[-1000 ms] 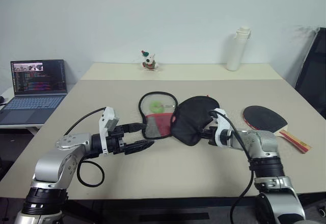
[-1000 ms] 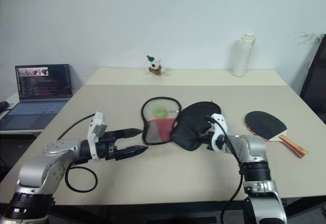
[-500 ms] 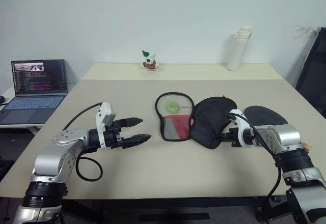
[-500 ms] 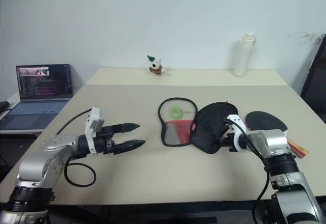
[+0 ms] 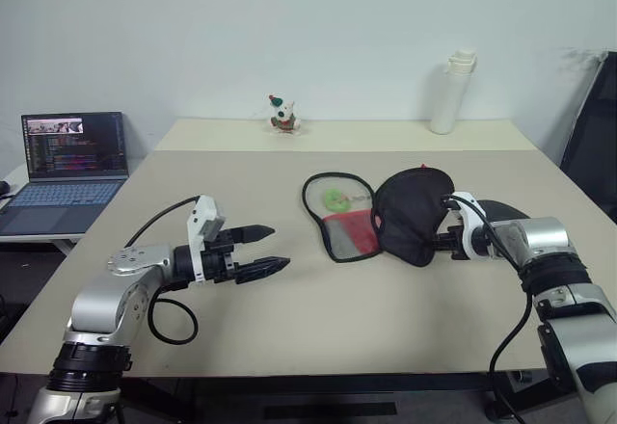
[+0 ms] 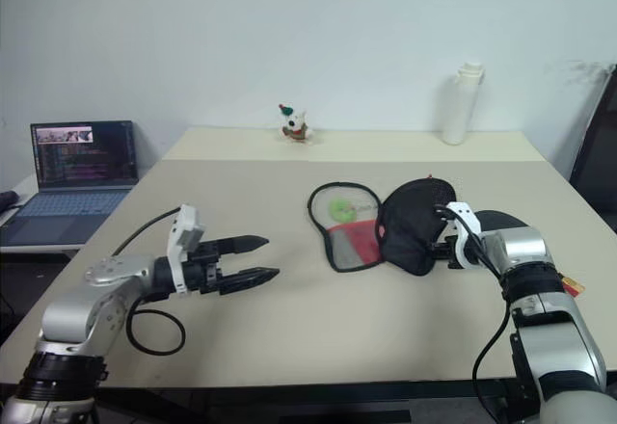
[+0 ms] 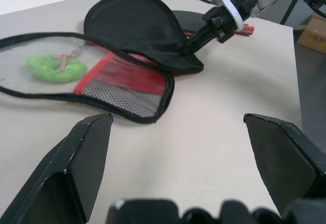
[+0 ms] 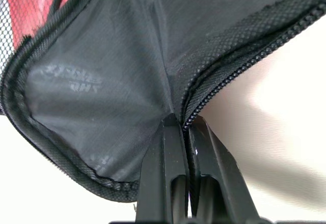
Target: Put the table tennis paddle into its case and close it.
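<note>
The case (image 5: 344, 220) lies open in the middle of the table, its red-and-black mesh half flat with a green patch showing inside. Its black flap (image 5: 413, 214) lies nearly flat, and my right gripper (image 5: 445, 242) is shut on the flap's zip edge (image 8: 189, 116). The table tennis paddle (image 5: 503, 211) lies just behind the flap and my right wrist; only part of its black face shows, plus a bit of the red-edged handle (image 7: 245, 29). My left gripper (image 5: 280, 247) hovers open over bare table left of the case, holding nothing.
An open laptop (image 5: 67, 169) sits on a side desk at the left. A small toy figure (image 5: 281, 116) and a white bottle (image 5: 448, 93) stand at the table's far edge. A black chair (image 5: 593, 140) is at the right.
My right gripper has pulled the case to the right across the table, and my right wrist and arm now hide most of the paddle. The left gripper has stayed in place, open.
</note>
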Tool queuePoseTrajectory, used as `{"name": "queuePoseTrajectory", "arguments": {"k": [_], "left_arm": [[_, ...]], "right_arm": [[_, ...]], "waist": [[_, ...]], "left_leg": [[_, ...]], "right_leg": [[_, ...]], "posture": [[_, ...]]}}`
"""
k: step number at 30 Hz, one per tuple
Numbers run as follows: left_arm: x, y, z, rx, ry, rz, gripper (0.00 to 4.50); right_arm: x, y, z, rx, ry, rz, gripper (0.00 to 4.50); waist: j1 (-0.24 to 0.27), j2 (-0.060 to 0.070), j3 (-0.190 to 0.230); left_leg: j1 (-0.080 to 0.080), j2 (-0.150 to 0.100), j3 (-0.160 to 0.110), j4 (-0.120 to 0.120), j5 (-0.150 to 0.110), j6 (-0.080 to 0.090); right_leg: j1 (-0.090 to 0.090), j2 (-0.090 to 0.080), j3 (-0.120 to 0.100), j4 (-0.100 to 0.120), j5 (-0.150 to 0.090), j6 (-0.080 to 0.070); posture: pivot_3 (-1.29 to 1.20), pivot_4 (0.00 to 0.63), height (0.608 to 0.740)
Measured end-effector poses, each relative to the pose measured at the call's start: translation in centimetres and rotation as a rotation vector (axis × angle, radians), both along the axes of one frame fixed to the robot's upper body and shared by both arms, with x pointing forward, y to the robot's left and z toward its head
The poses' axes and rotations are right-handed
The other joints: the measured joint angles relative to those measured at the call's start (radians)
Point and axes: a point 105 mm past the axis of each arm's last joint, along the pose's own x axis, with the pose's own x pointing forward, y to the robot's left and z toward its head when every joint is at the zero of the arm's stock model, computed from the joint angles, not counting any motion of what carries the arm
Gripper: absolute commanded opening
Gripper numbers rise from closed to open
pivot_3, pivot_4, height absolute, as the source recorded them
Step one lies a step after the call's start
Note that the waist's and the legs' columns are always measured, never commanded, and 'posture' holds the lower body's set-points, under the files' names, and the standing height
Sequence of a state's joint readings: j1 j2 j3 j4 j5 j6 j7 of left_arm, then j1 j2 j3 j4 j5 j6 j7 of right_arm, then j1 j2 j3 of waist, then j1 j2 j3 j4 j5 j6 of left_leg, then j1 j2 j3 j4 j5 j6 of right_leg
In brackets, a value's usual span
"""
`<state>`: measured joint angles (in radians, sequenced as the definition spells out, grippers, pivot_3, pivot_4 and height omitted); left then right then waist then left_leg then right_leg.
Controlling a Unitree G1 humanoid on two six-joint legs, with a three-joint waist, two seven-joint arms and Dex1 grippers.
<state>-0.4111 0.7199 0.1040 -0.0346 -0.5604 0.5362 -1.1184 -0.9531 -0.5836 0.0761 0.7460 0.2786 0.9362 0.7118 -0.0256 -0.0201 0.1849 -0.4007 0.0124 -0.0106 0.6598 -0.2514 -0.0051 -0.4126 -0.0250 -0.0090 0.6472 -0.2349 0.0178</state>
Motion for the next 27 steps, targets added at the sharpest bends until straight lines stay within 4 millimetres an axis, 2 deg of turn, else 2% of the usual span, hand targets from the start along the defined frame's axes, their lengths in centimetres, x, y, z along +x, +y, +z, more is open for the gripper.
{"name": "queuePoseTrajectory", "arguments": {"k": [5,13,21,27], "left_arm": [[0.1,-0.1,-0.1,0.001,0.003,0.004,4.5],[0.1,-0.4,-0.4,0.005,0.012,-0.002,4.5],[0.0,-0.6,-0.5,0.002,0.014,-0.008,4.5],[0.0,-0.8,-0.4,-0.002,0.012,-0.013,4.5]], "right_arm": [[0.6,-0.7,0.4,-0.016,-0.034,-0.026,0.01],[1.8,-2.3,1.1,-0.145,-0.138,-0.052,2.64],[3.1,-4.1,4.0,-0.304,-0.33,-0.056,2.64],[2.4,-3.5,5.1,-0.19,-0.346,-0.037,2.64]], "waist": [[0.0,0.0,0.0],[-0.001,0.0,0.0],[-0.002,0.0,0.0],[-0.002,0.001,0.0]], "left_leg": [[0.0,0.0,0.0,0.0,0.0,0.0],[0.0,0.0,0.0,0.0,0.0,0.0],[0.0,0.0,0.001,0.0,0.0,0.0],[0.0,0.001,0.001,0.0,0.0,0.0]], "right_leg": [[0.0,0.0,0.0,0.0,0.0,0.0],[0.0,0.0,0.0,0.0,0.0,-0.001],[-0.001,0.0,0.001,0.0,0.001,-0.001],[-0.001,0.0,0.001,0.0,0.001,-0.001]], "posture": [[0.0,0.15,0.74],[0.0,0.15,0.74],[0.0,0.15,0.74],[0.0,0.15,0.74]]}}
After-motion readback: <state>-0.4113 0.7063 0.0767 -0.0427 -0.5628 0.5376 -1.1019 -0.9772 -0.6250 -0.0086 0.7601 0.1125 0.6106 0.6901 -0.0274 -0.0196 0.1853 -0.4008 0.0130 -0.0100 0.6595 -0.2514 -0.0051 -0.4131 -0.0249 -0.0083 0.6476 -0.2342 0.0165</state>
